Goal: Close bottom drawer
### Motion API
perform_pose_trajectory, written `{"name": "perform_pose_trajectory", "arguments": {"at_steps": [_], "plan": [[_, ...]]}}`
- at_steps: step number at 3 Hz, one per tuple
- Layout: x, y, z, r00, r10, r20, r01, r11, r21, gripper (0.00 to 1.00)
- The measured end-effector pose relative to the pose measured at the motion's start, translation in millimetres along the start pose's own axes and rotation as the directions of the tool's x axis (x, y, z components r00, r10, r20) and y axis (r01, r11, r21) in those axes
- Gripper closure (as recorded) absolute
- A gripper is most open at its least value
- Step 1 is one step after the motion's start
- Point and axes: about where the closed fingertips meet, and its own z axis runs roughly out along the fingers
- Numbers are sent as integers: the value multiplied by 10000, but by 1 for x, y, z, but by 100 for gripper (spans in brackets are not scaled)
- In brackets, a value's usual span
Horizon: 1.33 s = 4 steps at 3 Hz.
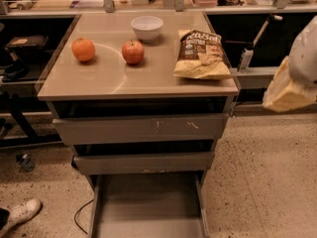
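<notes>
The bottom drawer is pulled far out of the grey-beige cabinet, toward the lower edge of the view. Its flat floor and thin side walls show, and its front lies at the frame's bottom edge. Above it sit the mid-width drawer front and the widest front with white scratch marks, both slightly out. My gripper shows as a beige and white shape at the right edge, level with the cabinet top and well apart from the drawers.
On the cabinet top lie an orange, an apple, a white bowl and a chip bag. A person's white shoe and a cable lie on the floor at the left. A spray bottle stands to the right.
</notes>
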Motion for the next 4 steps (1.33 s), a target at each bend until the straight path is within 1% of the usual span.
{"name": "perform_pose_trajectory", "arguments": {"at_steps": [1, 2, 3, 4], "plan": [[14, 31, 34, 9979, 646, -96, -643, 9974, 311, 100], [24, 63, 92, 9927, 1199, -114, -1196, 9925, 239, 100], [34, 83, 119, 9922, 1199, -338, -1203, 9927, -103, 100], [34, 83, 119, 9922, 1199, -346, -1204, 9927, -118, 100]]}}
